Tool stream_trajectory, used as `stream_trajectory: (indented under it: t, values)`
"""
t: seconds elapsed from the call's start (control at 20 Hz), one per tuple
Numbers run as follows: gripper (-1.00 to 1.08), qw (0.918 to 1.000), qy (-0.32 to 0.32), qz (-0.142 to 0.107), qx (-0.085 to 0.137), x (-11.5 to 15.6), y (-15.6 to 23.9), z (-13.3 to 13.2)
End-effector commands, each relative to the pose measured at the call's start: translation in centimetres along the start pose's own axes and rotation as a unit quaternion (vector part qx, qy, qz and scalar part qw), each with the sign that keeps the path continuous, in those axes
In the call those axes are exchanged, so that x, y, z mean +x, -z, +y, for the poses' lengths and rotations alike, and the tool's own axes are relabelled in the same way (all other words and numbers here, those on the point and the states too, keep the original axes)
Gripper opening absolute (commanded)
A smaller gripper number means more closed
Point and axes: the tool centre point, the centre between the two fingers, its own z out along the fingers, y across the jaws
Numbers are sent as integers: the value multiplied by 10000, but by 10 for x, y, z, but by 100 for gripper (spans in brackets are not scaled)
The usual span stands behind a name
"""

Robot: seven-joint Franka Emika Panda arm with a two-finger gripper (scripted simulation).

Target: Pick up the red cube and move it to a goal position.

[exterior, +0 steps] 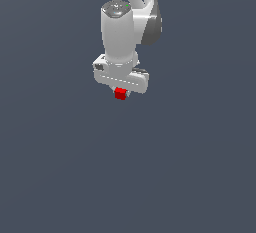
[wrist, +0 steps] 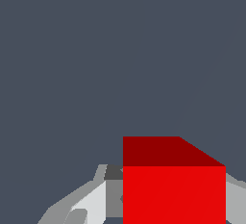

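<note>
The red cube [exterior: 120, 94] is a small bright red block sitting right under the white gripper [exterior: 121, 94] of the arm, in the upper middle of the exterior view. The gripper is shut on the cube, with the fingers mostly hidden behind it and the hand. In the wrist view the red cube [wrist: 174, 189] fills the lower right part, with a grey-white finger [wrist: 91, 201] against one side and a sliver of the other finger [wrist: 235, 194] on the opposite side. The cube looks lifted off the surface.
A plain dark blue-grey surface [exterior: 125, 177] fills the whole scene in both views. No other objects, containers or edges show.
</note>
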Motion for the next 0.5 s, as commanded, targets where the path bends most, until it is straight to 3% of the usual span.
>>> stream_trajectory:
  t: [0.0, 0.45]
  values:
    - [-100, 10000, -2, 0, -3, -5, 29, -1]
    - [-100, 10000, -3, 1, -6, -19, 124, -6]
